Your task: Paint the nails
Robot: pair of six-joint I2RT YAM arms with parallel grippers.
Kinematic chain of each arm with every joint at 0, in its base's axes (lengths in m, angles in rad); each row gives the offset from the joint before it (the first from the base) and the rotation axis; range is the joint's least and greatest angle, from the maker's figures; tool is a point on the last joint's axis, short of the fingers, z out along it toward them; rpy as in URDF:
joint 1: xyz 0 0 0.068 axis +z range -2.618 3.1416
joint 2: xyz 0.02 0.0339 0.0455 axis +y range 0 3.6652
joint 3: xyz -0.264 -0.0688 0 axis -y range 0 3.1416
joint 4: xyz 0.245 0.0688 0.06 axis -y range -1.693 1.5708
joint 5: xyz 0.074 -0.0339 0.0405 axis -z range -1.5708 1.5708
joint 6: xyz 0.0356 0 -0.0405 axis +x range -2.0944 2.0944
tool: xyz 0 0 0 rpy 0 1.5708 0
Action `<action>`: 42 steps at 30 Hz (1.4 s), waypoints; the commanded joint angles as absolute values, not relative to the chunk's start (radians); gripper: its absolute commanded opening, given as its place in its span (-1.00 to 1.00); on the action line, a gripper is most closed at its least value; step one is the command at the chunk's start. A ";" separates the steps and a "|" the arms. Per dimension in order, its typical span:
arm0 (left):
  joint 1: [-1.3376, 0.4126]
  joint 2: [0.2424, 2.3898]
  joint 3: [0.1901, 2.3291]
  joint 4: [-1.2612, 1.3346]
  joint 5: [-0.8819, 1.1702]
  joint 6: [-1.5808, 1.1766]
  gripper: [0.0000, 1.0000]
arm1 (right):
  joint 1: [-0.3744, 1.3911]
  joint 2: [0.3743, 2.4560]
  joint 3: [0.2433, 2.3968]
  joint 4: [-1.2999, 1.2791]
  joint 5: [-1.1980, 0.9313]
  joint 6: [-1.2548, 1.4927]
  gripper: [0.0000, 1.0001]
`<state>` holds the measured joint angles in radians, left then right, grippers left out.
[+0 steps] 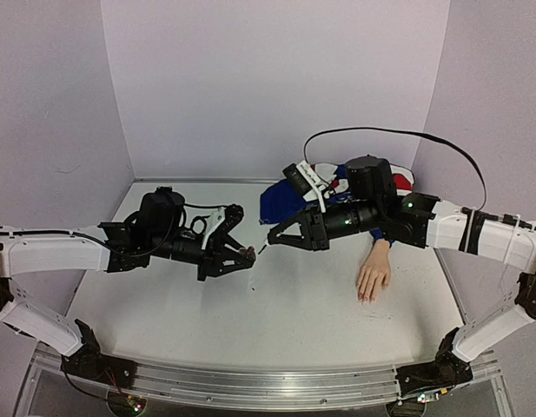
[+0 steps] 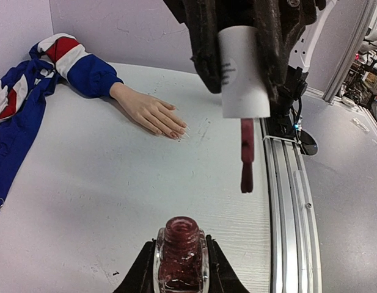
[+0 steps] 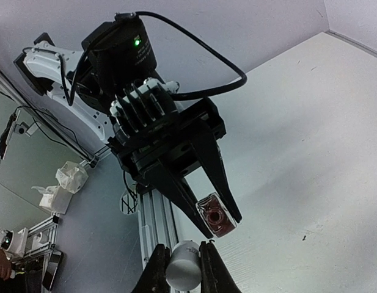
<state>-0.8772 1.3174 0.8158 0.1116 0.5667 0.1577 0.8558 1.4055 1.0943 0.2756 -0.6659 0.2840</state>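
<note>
The pale mannequin hand (image 1: 373,276) lies palm down at the right of the table, its blue sleeve (image 2: 84,70) running back. Its nails (image 2: 176,131) are tiny and look pale at the fingertips. My left gripper (image 1: 241,257) is shut on an open glass bottle of red polish (image 2: 180,256), held above the table's middle. My right gripper (image 1: 272,236) is shut on the white cap (image 2: 243,73), whose red-wet brush (image 2: 246,165) hangs just above and to the right of the bottle mouth. The right wrist view shows the cap (image 3: 183,268) and the bottle (image 3: 214,215).
A blue, red and white jacket (image 1: 289,200) is heaped at the back centre, behind my right arm. An aluminium rail (image 1: 250,387) runs along the near table edge. A black cable (image 1: 441,148) loops above my right arm.
</note>
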 commanded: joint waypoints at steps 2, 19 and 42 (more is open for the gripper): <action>-0.886 1.287 0.825 0.110 0.597 0.195 -1.00 | 0.874 1.414 1.161 0.289 -0.645 0.261 -1.00; -0.896 1.293 0.834 0.101 0.606 0.198 -1.00 | 0.885 1.472 1.187 0.265 -0.615 0.257 -1.00; -0.897 1.295 0.845 0.098 0.603 0.193 -1.00 | 0.908 1.525 1.208 0.246 -0.639 0.253 -1.00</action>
